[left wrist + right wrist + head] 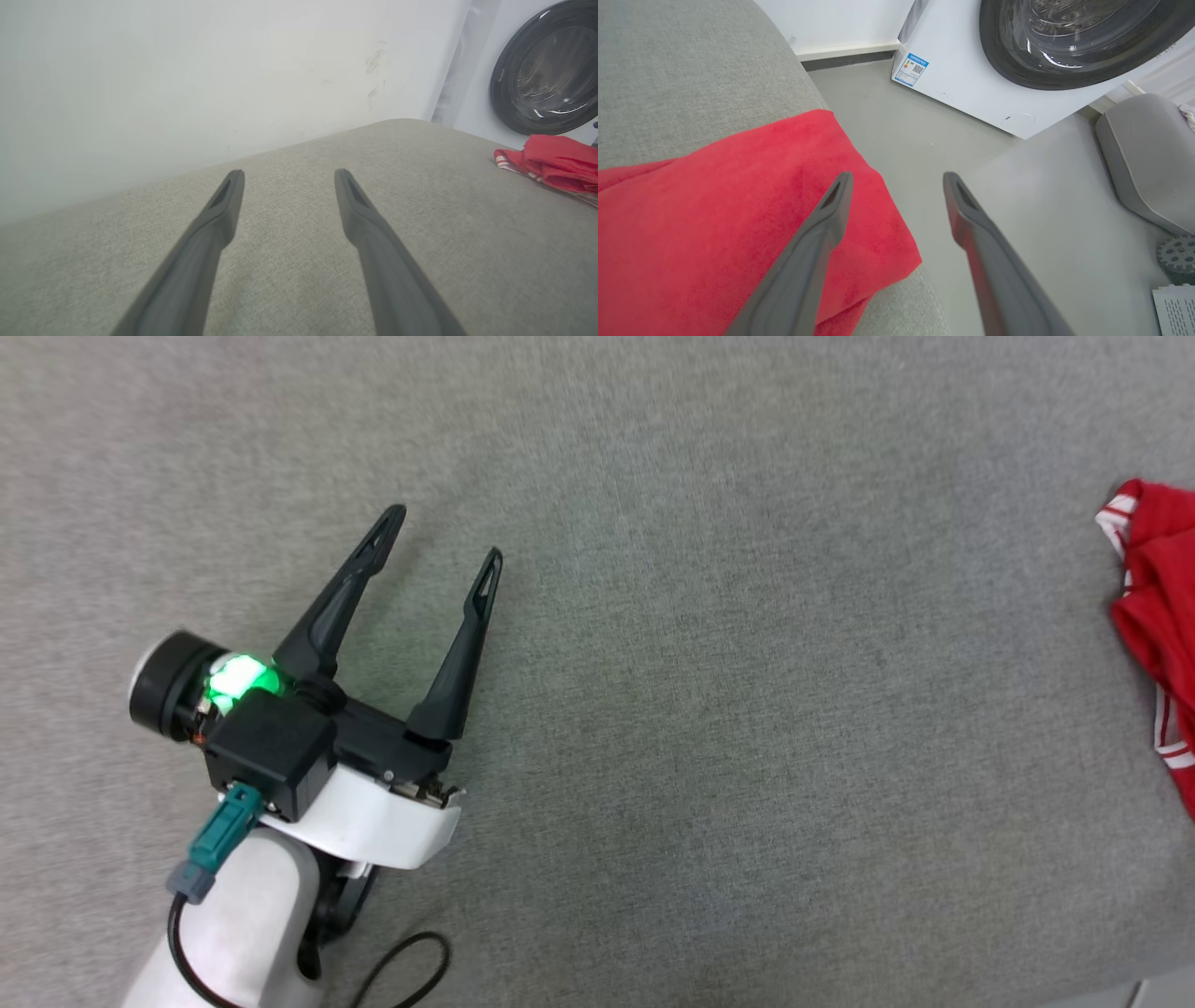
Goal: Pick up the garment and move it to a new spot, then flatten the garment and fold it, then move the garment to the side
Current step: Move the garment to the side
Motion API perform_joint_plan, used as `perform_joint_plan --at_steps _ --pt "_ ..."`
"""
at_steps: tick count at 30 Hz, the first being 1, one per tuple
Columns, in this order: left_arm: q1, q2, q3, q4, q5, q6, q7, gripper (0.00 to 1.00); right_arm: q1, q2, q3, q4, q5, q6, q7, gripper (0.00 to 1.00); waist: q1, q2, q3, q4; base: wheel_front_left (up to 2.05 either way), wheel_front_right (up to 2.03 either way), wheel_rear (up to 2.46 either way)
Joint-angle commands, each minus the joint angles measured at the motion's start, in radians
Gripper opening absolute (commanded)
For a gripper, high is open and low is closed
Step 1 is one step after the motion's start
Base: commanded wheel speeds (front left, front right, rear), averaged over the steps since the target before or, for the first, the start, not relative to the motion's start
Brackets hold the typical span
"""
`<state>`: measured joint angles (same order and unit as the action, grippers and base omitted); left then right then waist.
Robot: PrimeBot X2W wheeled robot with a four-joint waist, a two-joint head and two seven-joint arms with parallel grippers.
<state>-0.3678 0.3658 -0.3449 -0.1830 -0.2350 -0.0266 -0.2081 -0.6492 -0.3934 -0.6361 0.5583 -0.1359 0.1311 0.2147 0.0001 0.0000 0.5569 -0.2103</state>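
Garment (1158, 616) lies bunched at the right edge of the grey cushion (700, 709). Right gripper (897, 177) hangs spread above it, empty; left gripper (444, 536) spread, well apart. I would straddle a thick fold, inboard of the edge, lest it slide off.

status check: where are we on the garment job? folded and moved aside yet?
Looks done: the garment lies as a compact bundle at the right edge of the grey cushion, so the move aside seems finished. How neat the fold is, I cannot tell. In hand: nothing. The right gripper is open over the garment, and the left gripper is open over bare cushion. Left: probably only pulling the arms back.
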Motion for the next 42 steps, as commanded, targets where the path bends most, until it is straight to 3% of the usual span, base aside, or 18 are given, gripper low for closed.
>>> perform_joint_plan --at_steps 1,11,20,27,34,42 --pt "0.017 -0.006 0.004 0.005 -0.007 0.005 -0.009 1.0 0.0 -0.003 -0.008 0.007 -0.008 -0.001 -0.027 1.0 -0.0001 0.0 -0.039 0.015 0.0 0.0 0.0" --pt "0.131 -0.079 0.014 0.109 -0.055 0.06 -0.045 1.0 0.138 -0.016 -0.008 0.097 0.066 -0.001 -0.311 1.0 -0.0001 0.0 -0.244 0.099 0.0 0.0 0.0" --pt "0.243 -0.126 0.053 0.169 -0.082 0.101 -0.057 1.0 0.304 0.061 0.06 0.065 0.142 -0.001 -0.429 1.0 -0.0001 0.0 -0.385 0.175 0.0 0.0 0.0" --pt "0.31 -0.141 0.107 0.167 -0.077 0.124 -0.057 1.0 0.427 0.187 0.159 -0.093 0.149 -0.001 -0.449 1.0 -0.0001 0.0 -0.446 0.2 0.0 0.0 0.0" --pt "0.354 -0.144 0.144 0.184 -0.065 0.126 -0.057 1.0 0.568 0.319 0.279 -0.344 0.132 -0.001 -0.383 1.0 -0.0001 0.0 -0.498 0.214 0.0 0.0 0.0" --pt "0.399 -0.15 0.165 0.217 -0.05 0.117 -0.057 1.0 0.729 0.343 0.43 -0.623 0.189 -0.001 -0.264 1.0 -0.0001 0.0 -0.559 0.21 0.0 0.0 0.0"
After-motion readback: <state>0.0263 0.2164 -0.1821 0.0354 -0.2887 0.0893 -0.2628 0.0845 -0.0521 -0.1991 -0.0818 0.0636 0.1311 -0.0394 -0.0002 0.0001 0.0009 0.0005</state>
